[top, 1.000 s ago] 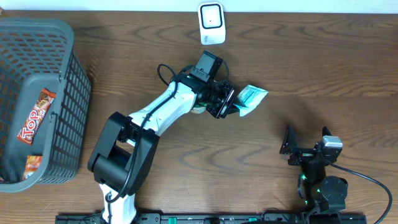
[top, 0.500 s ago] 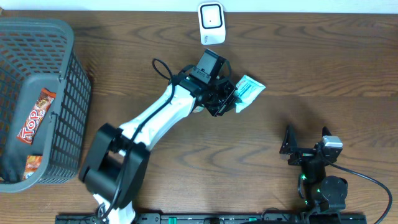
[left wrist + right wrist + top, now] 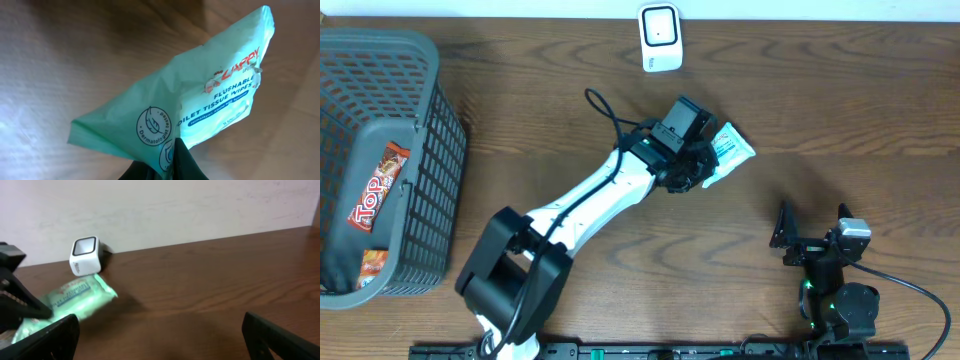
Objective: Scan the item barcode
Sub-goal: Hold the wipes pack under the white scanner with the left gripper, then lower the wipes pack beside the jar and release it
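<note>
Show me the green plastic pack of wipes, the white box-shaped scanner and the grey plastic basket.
green plastic pack of wipes (image 3: pixel 733 150): overhead view, its free end.
white box-shaped scanner (image 3: pixel 660 38): overhead view, middle of its face.
grey plastic basket (image 3: pixel 442 170): overhead view, its mesh side wall.

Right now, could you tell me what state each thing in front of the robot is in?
wipes pack, gripped by one end, seemingly lifted off the table.
left gripper, shut on the wipes pack.
right gripper, open, holding nothing.
scanner, standing upright, apart from the pack.
basket, upright, with snacks inside.
snack packet, lying in the basket.
</note>
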Robot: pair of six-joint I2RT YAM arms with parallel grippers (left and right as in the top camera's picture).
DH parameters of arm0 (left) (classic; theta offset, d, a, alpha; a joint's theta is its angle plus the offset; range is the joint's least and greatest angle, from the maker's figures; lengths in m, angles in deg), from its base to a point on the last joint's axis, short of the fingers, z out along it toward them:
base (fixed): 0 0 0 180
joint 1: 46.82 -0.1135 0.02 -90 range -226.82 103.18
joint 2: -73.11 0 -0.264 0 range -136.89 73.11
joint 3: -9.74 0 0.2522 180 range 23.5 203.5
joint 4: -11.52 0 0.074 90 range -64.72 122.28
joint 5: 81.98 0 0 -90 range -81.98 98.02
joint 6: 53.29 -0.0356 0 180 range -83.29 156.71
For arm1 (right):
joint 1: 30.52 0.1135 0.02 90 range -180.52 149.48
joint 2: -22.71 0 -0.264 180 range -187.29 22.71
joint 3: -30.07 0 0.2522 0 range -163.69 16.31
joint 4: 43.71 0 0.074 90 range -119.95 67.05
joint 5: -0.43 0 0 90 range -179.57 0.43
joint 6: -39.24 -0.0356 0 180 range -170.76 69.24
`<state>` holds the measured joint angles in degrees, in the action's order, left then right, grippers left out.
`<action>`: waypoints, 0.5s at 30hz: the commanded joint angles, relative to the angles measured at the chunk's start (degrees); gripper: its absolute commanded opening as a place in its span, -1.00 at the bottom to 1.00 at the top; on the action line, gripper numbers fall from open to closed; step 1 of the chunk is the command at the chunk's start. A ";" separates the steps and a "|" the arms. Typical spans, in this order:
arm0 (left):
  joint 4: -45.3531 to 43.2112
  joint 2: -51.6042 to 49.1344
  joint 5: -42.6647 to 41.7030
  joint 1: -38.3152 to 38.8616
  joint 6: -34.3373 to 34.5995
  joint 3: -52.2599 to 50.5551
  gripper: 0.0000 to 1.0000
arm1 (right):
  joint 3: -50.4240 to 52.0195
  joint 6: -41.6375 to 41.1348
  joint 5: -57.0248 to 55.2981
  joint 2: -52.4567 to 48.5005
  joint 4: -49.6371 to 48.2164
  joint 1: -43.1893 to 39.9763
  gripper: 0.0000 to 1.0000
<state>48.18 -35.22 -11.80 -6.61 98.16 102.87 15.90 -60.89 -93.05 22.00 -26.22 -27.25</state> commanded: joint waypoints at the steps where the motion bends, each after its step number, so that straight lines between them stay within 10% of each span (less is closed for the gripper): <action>1: 0.28 -2.82 5.90 1.31 -7.02 0.46 -0.86 | 0.09 -0.72 -0.50 0.22 0.17 0.52 0.98; 15: 6.01 -6.01 26.40 7.28 -17.09 0.46 -0.86 | 0.09 -0.72 -0.50 0.22 0.17 0.52 0.99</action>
<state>52.96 -41.17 4.84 -0.73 86.60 102.87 15.90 -60.89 -93.05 22.00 -26.22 -27.25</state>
